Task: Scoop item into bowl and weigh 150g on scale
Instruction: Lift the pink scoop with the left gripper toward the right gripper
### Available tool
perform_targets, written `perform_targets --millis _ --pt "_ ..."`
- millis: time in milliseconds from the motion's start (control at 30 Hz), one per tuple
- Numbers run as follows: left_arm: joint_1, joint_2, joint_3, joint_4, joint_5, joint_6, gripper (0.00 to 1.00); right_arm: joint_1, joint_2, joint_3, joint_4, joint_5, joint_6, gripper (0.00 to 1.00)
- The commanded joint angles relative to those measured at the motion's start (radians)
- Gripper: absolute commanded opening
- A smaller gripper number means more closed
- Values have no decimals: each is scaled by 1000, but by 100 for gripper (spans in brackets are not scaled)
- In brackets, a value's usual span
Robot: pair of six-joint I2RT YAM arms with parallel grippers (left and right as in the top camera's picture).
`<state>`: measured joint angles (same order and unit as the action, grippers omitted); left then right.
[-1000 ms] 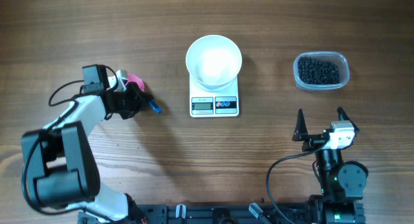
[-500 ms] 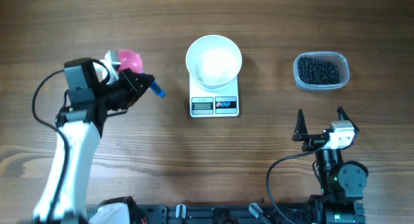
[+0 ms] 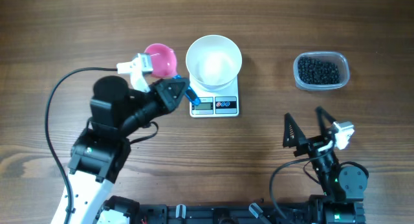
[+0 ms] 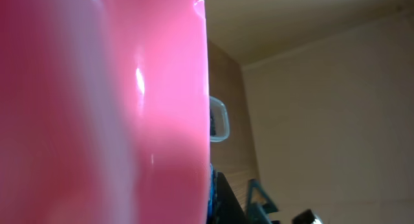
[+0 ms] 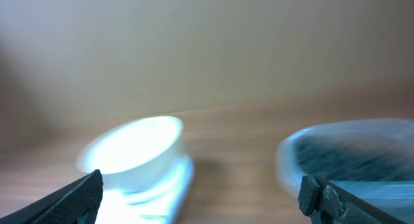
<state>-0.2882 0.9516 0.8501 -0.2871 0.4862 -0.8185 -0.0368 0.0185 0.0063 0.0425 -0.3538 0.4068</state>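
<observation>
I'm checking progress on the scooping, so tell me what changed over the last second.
The left gripper, shut on the pink scoop all along, carried it a short way right to just left of the bowl; the scoop looks empty. The right gripper tilted slightly and stayed open. The bowl, the scale and the tub of beans did not move.

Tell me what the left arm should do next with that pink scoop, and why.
Probably carry the scoop rightward past the bowl to the tub. The left gripper is shut on the scoop, which looks empty. The bowl on the scale holds nothing, and all the beans lie in the tub, so scooping has to come first.
</observation>
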Motion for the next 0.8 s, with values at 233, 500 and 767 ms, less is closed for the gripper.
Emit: perform_targets --millis 233,500,767 --pt "-136 -8 -6 167 -154 -245 4 6 -3 -1 361 -296 1017 100" --pt "-269 3 -6 285 -155 -245 4 6 -3 -1 505 -381 1290 100" --pt "-405 72 -6 382 -189 -298 4 6 -3 -1 557 -502 1423 100"
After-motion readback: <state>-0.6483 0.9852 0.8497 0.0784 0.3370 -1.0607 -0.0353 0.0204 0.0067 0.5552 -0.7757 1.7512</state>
